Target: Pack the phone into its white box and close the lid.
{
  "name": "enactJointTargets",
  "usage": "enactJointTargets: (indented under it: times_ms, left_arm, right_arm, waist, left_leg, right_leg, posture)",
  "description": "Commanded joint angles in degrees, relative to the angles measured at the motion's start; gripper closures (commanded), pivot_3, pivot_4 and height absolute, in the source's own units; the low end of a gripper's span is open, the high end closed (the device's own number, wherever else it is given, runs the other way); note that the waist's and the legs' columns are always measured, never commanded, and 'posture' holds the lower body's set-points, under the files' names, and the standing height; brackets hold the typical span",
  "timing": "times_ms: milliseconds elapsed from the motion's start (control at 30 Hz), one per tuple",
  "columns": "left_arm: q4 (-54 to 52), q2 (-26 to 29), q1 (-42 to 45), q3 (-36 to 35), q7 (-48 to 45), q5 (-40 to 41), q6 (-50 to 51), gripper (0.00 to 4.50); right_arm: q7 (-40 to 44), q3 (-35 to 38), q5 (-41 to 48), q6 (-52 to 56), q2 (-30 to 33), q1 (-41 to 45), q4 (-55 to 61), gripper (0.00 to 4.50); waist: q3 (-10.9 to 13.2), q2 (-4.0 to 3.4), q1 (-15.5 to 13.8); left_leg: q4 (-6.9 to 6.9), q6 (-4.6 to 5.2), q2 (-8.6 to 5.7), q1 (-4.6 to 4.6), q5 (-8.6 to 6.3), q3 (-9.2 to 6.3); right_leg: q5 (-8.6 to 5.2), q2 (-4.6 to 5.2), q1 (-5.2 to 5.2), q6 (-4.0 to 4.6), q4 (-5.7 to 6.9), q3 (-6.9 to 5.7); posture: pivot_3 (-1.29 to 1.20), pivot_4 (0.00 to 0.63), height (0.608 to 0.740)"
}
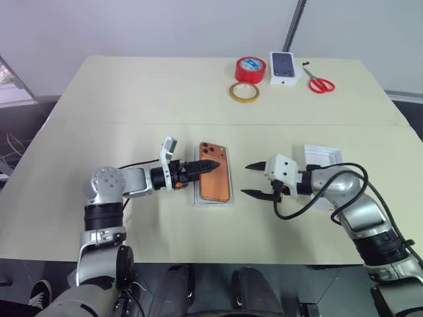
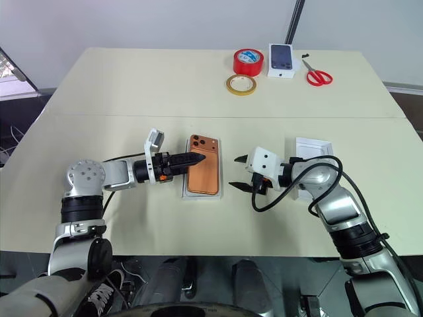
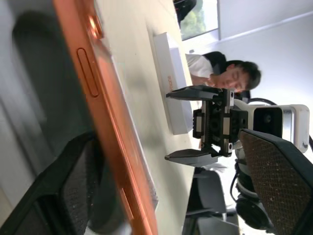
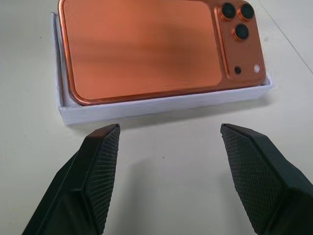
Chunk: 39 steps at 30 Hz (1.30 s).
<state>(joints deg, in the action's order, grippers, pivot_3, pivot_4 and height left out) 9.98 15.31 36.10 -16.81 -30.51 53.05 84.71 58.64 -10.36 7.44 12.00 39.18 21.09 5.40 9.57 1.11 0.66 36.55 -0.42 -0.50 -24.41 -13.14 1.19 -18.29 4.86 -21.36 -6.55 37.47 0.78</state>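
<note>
The phone (image 1: 215, 173) lies back-up in the white box (image 4: 161, 105), its camera cluster at the far end from the robot, and the right wrist view suggests it is not fully seated: the copper body rides above the thin wall along the near side (whether it has dropped flat to the floor I cannot tell). The box sits on the table (image 1: 132, 99) in front of the robot, between the two arms. The left gripper (image 1: 206, 165) reaches in from the left with its black fingers spread over the phone's left edge and back; the left wrist view shows one pad on each side of the orange edge with a gap to it, so it grips nothing. The right gripper (image 1: 254, 180) hovers just beside the box's right wall, jaws wide apart and empty, clear of both box and phone. The lid (image 1: 322, 157) lies well apart to the right, partly behind the right arm. The main risk, as I judge it, is the left fingers dragging the phone or the light tray askew as they pull away, since they straddle the edge closely. A phone left proud of the walls would also stop the lid seating, and the right arm could knock the lid while turning to fetch it.
</note>
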Motion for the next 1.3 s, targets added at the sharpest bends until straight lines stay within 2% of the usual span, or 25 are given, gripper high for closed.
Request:
enactJointTargets:
  times_ms: [33, 267, 467, 633, 700, 733, 800, 900, 967, 1067, 1300]
  left_arm:
    - [-3.6, 0.7, 1.5, -0.8, 1.4, 1.6, 3.8, 0.04]
    - [-7.6, 2.8, 2.7, -1.5, 2.0, 1.4, 5.2, 0.04]
    - [-10.7, 7.3, 3.2, -1.8, 1.0, 2.0, 6.9, 0.04]
    - [-10.2, 9.3, 1.9, -1.0, 0.7, -0.5, 2.0, 0.04]
    - [-11.2, 10.3, 1.0, 0.2, -0.6, -1.8, -2.5, 0.58]
    - [-12.6, 12.1, -0.3, 3.2, -1.6, -4.9, -6.9, 0.93]
    - [-14.7, 15.6, -3.0, 9.4, -4.3, -11.0, -15.6, 1.86]
    - [-14.2, 17.2, -4.5, 14.0, -6.5, -14.7, -21.4, 3.49]
    - [-14.0, 18.4, -5.6, 17.8, -7.8, -18.2, -25.0, 4.47]
    - [-13.1, 19.0, -6.3, 23.0, -9.6, -22.8, -30.0, 4.47]
    - [-7.6, 13.2, -4.7, 33.6, -12.3, -30.0, -35.0, 4.47]
  right_arm:
    - [-0.6, 0.2, -0.3, -1.1, -0.8, 1.3, 0.5, 1.05]
    - [-1.1, -0.4, -1.0, -1.7, -1.9, 1.8, -0.6, 1.05]
    - [-1.7, -0.3, -1.1, -1.5, -2.2, 2.3, -1.2, 1.05]
    - [-2.3, -0.1, -1.6, -2.1, -2.6, 3.1, -2.9, 1.05]
    - [-2.8, 0.1, -1.7, -1.8, -2.8, 3.9, -3.7, 1.60]
    - [-2.7, -0.2, -2.2, -2.6, -2.6, 4.1, -4.1, 1.97]
    - [-3.6, -0.7, -3.9, -4.3, -2.3, 4.7, -5.5, 2.94]
    - [-4.8, -1.4, -6.0, -5.8, -2.6, 5.2, -7.3, 4.49]
    - [-6.4, -1.9, -7.7, -7.2, -3.4, 5.7, -8.3, 4.50]
    - [-8.1, -3.0, -10.1, -8.0, -4.4, 6.2, -9.5, 4.50]
    - [-7.8, -5.0, -12.2, -9.8, -4.7, 6.0, -10.7, 4.50]
  waist:
    - [0.0, 0.00, 0.0]
    - [0.0, 0.00, -0.1]
    - [0.0, 0.00, 0.0]
    - [0.0, 0.00, -0.1]
    - [0.0, 0.00, 0.0]
    - [0.0, 0.00, 0.0]
    - [0.0, -0.01, 0.2]
    - [0.0, -0.02, 0.0]
    - [0.0, -0.01, -0.1]
    - [0.0, -0.01, 0.0]
    - [0.0, -0.07, -0.3]
  left_leg:
    - [0.00, 0.00, 0.00, 0.00, 0.00, 0.00]
    - [0.02, -0.01, 0.00, -0.01, 0.01, 0.00]
    - [0.01, -0.02, 0.00, 0.00, 0.01, 0.00]
    - [0.01, -0.03, 0.00, 0.00, 0.01, 0.00]
    - [0.01, -0.03, 0.00, 0.00, 0.01, 0.00]
    - [0.01, -0.03, 0.00, 0.00, 0.01, 0.00]
    - [-0.02, -0.04, 0.00, 0.00, 0.02, 0.01]
    - [-0.14, -0.09, 0.00, 0.02, 0.04, 0.04]
    - [-0.14, -0.09, 0.00, 0.01, 0.04, 0.04]
    - [-0.14, -0.07, -0.02, 0.01, 0.04, 0.05]
    - [-0.05, 0.31, -0.03, 0.01, -0.17, 0.04]
  right_leg:
    - [0.00, 0.00, -0.01, 0.00, 0.00, 0.00]
    - [0.00, -0.01, 0.00, 0.00, 0.01, 0.00]
    - [0.00, -0.02, -0.01, 0.00, 0.01, 0.01]
    - [0.00, -0.02, -0.01, 0.00, 0.02, 0.01]
    - [0.00, 0.00, -0.01, 0.00, 0.01, 0.01]
    - [0.00, 0.00, -0.01, 0.00, 0.01, 0.01]
    - [0.00, 0.00, -0.03, 0.00, 0.01, 0.02]
    - [0.00, -0.01, -0.08, 0.02, -0.02, 0.07]
    - [-0.01, 0.03, -0.08, 0.02, -0.02, 0.05]
    - [0.00, 0.07, -0.07, 0.03, -0.04, 0.07]
    - [-0.01, 0.09, 0.00, 0.02, -0.03, 0.03]
  posture:
    - [0.00, 0.150, 0.728]
    - [0.00, 0.150, 0.728]
    - [0.00, 0.150, 0.728]
    - [0.00, 0.150, 0.728]
    - [0.00, 0.150, 0.728]
    - [0.00, 0.150, 0.728]
    - [0.00, 0.150, 0.728]
    - [0.00, 0.150, 0.728]
    - [0.00, 0.150, 0.728]
    - [0.00, 0.150, 0.728]
    - [0.00, 0.150, 0.728]
